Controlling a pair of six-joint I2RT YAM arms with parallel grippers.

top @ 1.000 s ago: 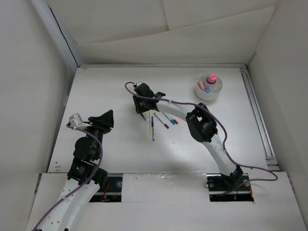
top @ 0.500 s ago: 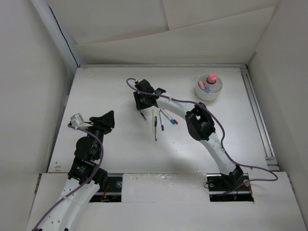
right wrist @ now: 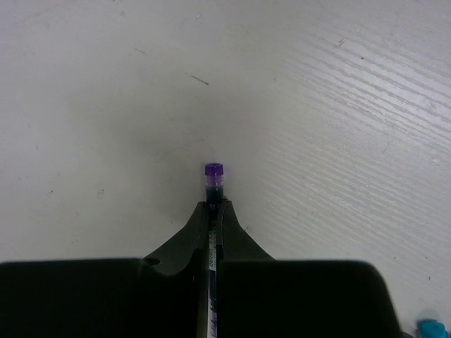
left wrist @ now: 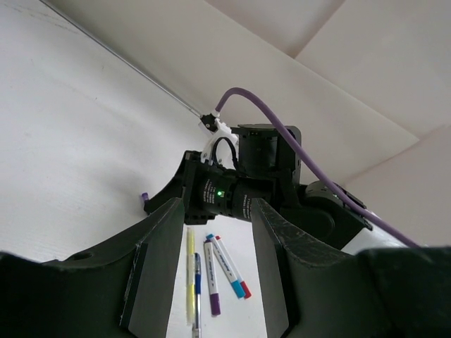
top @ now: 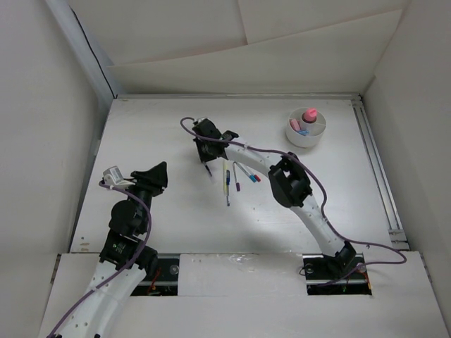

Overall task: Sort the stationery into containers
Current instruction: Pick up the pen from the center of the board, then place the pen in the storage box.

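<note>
Right gripper [right wrist: 213,208] clamps one thin purple-capped pen [right wrist: 213,176], cap poking past its fingertips.
Five loose pens [left wrist: 211,289] lie nearby; left gripper [top: 159,171] spread wide.

- Purple-capped pen [right wrist: 213,173]: barrel partly hidden between the fingers [right wrist: 189,239] of the right gripper [right wrist: 213,211]; the capped end shows.
- Blue-capped item [right wrist: 431,328], lower right of that pen: cut off at the picture's corner, kind cannot be told.
- Blue pen [left wrist: 197,289], right of that pen: near end cut by the bottom edge.
- Left gripper [left wrist: 218,208]: fingers [left wrist: 158,267] blurred in the foreground.
- Tub [top: 307,141], well apart from that pen: small pieces [top: 301,129] inside, pink and blue, too small to identify; their compartments cannot be told.
</note>
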